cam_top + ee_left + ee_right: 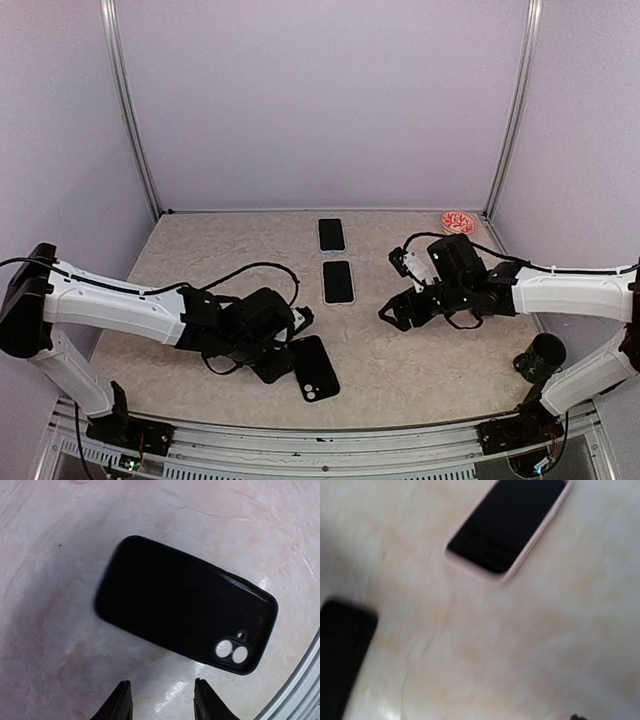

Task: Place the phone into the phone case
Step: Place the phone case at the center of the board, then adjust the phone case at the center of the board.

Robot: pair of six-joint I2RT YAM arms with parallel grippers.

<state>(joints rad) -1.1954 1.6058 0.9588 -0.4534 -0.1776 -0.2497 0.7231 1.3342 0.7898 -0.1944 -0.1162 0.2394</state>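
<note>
A black phone case [314, 367] lies open side up near the table's front edge; its camera cutout [232, 652] shows pale table through it. My left gripper [287, 352] sits just left of the case. In the left wrist view its fingertips [161, 685] stand apart a little short of the case [185, 602], with only bare table between them. A phone with a pinkish rim [338, 281] lies screen up mid-table, and it shows blurred in the right wrist view [507, 527]. My right gripper [392, 287] hovers to its right, jaws spread and empty.
A second phone with a light blue rim [331, 234] lies just behind the pinkish one. A small red patterned disc [457, 220] sits at the back right corner. A metal rail [300, 690] runs along the front edge close to the case.
</note>
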